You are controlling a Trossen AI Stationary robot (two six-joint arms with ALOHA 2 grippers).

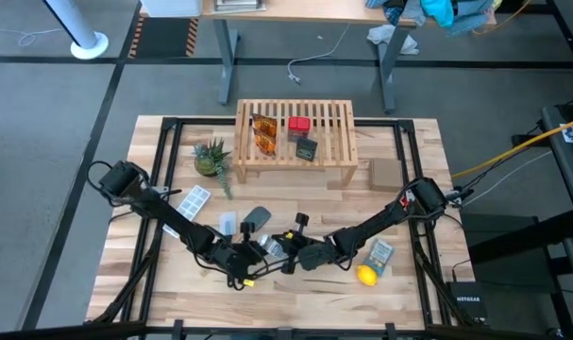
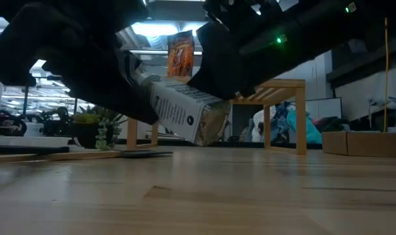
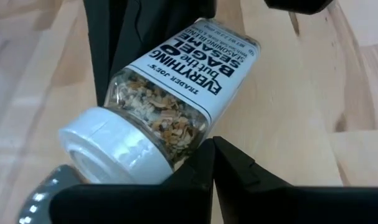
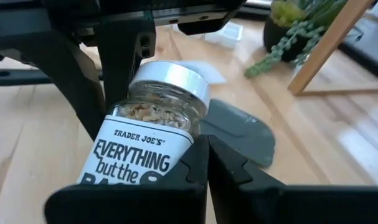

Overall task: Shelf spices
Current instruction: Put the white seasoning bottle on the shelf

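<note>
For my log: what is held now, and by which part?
Cannot tell: the white-capped bottle sits tilted between left end effector and right end effector, both shut; no grip shows.

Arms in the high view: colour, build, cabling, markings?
Both arms are dark, near black, built of slim jointed links. The left hand and the right hand have angular black fingers. A yellow fitting shows under the left wrist, a red mark at the right elbow, and a green light in the low view.

Bottle (image 3: 176,93): clear glossy glass, ribbed white plastic cap; shelf (image 1: 294,132): pale wood slats.
</note>
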